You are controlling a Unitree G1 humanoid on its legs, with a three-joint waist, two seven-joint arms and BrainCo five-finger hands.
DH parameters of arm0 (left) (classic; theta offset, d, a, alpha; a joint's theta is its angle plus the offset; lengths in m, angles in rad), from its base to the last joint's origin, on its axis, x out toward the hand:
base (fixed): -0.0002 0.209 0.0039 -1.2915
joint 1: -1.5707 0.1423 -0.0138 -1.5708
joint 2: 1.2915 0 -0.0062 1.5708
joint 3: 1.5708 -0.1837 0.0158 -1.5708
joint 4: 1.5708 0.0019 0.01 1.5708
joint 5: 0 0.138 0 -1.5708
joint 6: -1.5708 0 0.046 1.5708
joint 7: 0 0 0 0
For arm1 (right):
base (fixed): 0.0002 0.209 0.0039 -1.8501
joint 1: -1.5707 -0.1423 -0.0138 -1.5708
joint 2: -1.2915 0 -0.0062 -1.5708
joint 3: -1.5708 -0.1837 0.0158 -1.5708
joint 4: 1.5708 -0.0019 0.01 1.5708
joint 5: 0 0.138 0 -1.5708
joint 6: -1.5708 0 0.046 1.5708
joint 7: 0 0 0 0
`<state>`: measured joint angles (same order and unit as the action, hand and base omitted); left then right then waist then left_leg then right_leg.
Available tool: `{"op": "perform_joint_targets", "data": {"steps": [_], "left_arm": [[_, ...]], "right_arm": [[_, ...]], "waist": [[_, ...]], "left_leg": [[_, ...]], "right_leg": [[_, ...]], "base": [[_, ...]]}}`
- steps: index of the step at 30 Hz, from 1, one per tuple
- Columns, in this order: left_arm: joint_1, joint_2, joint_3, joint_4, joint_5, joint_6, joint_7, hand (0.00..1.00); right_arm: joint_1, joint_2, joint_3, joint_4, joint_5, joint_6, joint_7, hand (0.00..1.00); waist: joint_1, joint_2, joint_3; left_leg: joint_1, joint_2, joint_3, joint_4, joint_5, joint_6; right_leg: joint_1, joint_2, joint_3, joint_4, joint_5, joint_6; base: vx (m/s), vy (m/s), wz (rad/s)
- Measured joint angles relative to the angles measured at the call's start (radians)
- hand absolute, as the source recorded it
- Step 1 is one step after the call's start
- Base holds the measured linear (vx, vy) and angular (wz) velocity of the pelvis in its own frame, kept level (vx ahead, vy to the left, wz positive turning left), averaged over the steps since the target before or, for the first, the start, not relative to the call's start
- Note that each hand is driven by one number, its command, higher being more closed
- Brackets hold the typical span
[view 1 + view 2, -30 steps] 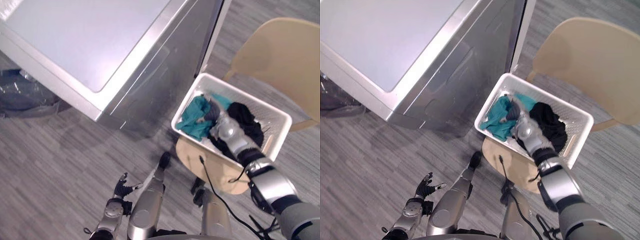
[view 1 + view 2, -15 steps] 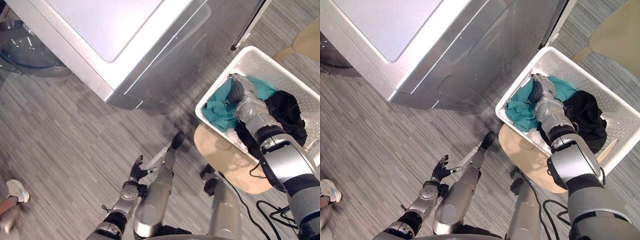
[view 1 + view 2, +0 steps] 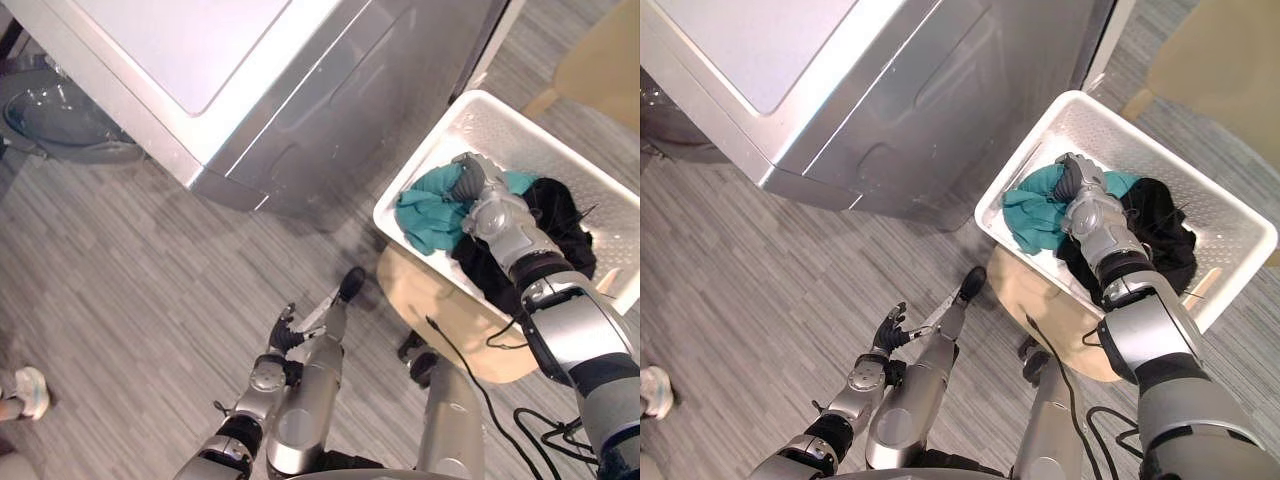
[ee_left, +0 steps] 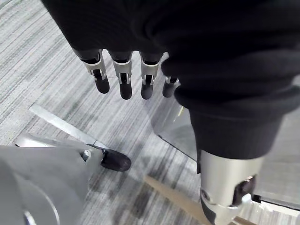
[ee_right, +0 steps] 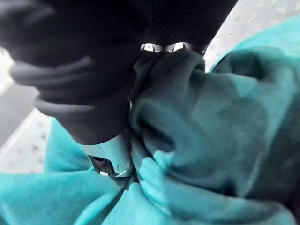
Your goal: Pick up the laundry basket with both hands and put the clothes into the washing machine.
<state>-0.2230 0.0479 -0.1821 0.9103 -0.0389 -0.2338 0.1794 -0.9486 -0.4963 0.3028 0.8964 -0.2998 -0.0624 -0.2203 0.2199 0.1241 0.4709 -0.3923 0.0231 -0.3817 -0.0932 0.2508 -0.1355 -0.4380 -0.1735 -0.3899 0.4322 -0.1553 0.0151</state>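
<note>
Remote log | my right robot hand (image 3: 1087, 212) clutches the teal shirt (image 3: 1030, 215) in the basket (image 3: 1170, 150) | left robot hand (image 4: 123, 80) hangs slack, empty | soft, light fabric: I'd grip a bunched fold

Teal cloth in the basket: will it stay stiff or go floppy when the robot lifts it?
Probably floppy: the teal cloth lies crumpled in soft folds against the right hand. It looks light, and may drag on the black clothes beside it.
</note>
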Motion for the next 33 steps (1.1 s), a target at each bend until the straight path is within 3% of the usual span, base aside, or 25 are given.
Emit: {"op": "perform_joint_targets", "data": {"steps": [4, 6, 9, 15, 19, 24, 25, 26, 27, 29, 30, 31, 33], "left_arm": [[0.038, 0.006, 0.031, -0.014, 0.001, 0.012, -0.002, 0.00], [0.077, 0.022, 0.037, -0.014, 0.003, 0.022, -0.004, 0.00], [0.128, 0.035, 0.037, -0.004, 0.015, 0.034, -0.007, 0.00], [0.198, 0.036, 0.066, 0.003, 0.040, 0.045, -0.006, 0.00], [0.273, 0.044, 0.106, 0.002, 0.040, 0.052, -0.006, 0.00], [0.287, 0.062, 0.103, -0.059, 0.035, 0.050, -0.007, 0.00], [0.281, 0.066, 0.103, -0.112, 0.032, 0.045, -0.005, 0.00], [0.276, 0.071, 0.105, -0.147, 0.030, 0.030, -0.005, 0.00], [0.272, 0.081, 0.106, -0.177, 0.030, 0.024, -0.005, 0.00], [0.274, 0.088, 0.110, -0.217, 0.029, 0.024, -0.004, 0.00], [0.288, 0.086, 0.122, -0.271, 0.029, 0.025, -0.001, 0.00], [0.297, 0.084, 0.125, -0.298, 0.027, 0.025, 0.001, 0.00], [0.353, 0.054, 0.134, -0.412, 0.004, 0.015, 0.005, 0.00]], "right_arm": [[0.144, 0.078, -0.112, -0.270, 0.142, -0.030, -0.024, 1.00], [0.267, 0.154, -0.150, -0.410, 0.238, -0.070, -0.025, 1.00], [0.435, 0.259, -0.174, -0.537, 0.333, -0.091, -0.014, 1.00], [0.661, 0.410, -0.178, -0.742, 0.504, -0.136, 0.037, 1.00], [0.796, 0.440, -0.128, -0.887, 0.593, -0.179, 0.095, 1.00], [0.810, 0.442, -0.106, -0.902, 0.630, -0.203, 0.128, 1.00], [0.812, 0.442, -0.107, -0.903, 0.630, -0.204, 0.128, 1.00], [0.820, 0.443, -0.105, -0.910, 0.629, -0.203, 0.127, 1.00], [0.832, 0.443, -0.105, -0.921, 0.628, -0.206, 0.128, 1.00], [0.826, 0.445, -0.100, -0.922, 0.620, -0.207, 0.127, 1.00], [0.812, 0.448, -0.083, -0.922, 0.597, -0.207, 0.127, 1.00], [0.804, 0.446, -0.075, -0.921, 0.589, -0.207, 0.124, 1.00], [0.766, 0.435, -0.057, -0.920, 0.550, -0.206, 0.108, 1.00]], "waist": [[-0.046, -0.019, -0.011], [-0.077, -0.050, -0.042], [-0.101, -0.098, -0.102], [-0.122, -0.121, -0.214], [-0.130, -0.137, -0.274], [-0.154, -0.157, -0.282], [-0.153, -0.149, -0.280], [-0.155, -0.149, -0.280], [-0.153, -0.150, -0.280], [-0.144, -0.160, -0.281], [-0.124, -0.163, -0.281], [-0.113, -0.165, -0.280], [-0.065, -0.146, -0.278]], "left_leg": [[0.066, 0.011, 0.025, -0.001, -0.018, 0.010], [0.090, 0.017, 0.042, -0.001, -0.030, 0.021], [0.133, 0.018, 0.073, -0.001, -0.047, 0.031], [0.241, 0.012, 0.159, -0.001, -0.076, 0.046], [0.302, 0.029, 0.277, -0.002, -0.114, 0.059], [0.279, 0.035, 0.349, 0.015, -0.128, 0.062], [0.236, 0.043, 0.338, 0.053, -0.126, 0.080], [0.210, 0.044, 0.311, 0.078, -0.128, 0.084], [0.199, 0.037, 0.271, 0.105, -0.125, 0.081], [0.173, 0.019, 0.225, 0.141, -0.120, 0.077], [0.141, -0.004, 0.189, 0.181, -0.118, 0.074], [0.131, -0.009, 0.185, 0.189, -0.115, 0.070], [0.095, 0.009, 0.179, 0.194, -0.102, 0.055]], "right_leg": [[0.072, 0.017, 0.012, -0.044, 0.008, 0.009], [0.104, 0.031, 0.027, -0.076, 0.013, 0.024], [0.147, 0.035, 0.049, -0.110, 0.026, 0.029], [0.258, 0.046, 0.117, -0.188, 0.060, 0.044], [0.298, 0.075, 0.221, -0.276, 0.114, 0.056], [0.259, 0.086, 0.291, -0.310, 0.171, 0.073], [0.248, 0.086, 0.288, -0.284, 0.164, 0.097], [0.202, 0.081, 0.298, -0.094, 0.076, 0.066], [0.202, 0.076, 0.310, 0.048, 0.000, 0.069], [0.239, 0.057, 0.320, 0.186, -0.072, 0.091], [0.299, 0.052, 0.342, 0.178, -0.132, 0.096], [0.308, 0.057, 0.348, 0.151, -0.152, 0.091], [0.342, 0.094, 0.321, 0.019, -0.204, 0.044]], "base": [[-0.01, -0.049, -0.17], [0.02, -0.039, -0.23], [0.10, -0.028, -0.22], [0.09, 0.005, -0.30], [0.00, 0.035, -0.78], [-0.09, 0.024, -0.53], [-0.17, -0.027, 0.33], [-0.13, -0.061, 0.76], [-0.03, -0.089, 0.88], [-0.03, -0.190, 1.01], [-0.12, -0.247, 0.92], [-0.20, -0.245, 0.61], [-0.29, -0.227, 0.11]]}}
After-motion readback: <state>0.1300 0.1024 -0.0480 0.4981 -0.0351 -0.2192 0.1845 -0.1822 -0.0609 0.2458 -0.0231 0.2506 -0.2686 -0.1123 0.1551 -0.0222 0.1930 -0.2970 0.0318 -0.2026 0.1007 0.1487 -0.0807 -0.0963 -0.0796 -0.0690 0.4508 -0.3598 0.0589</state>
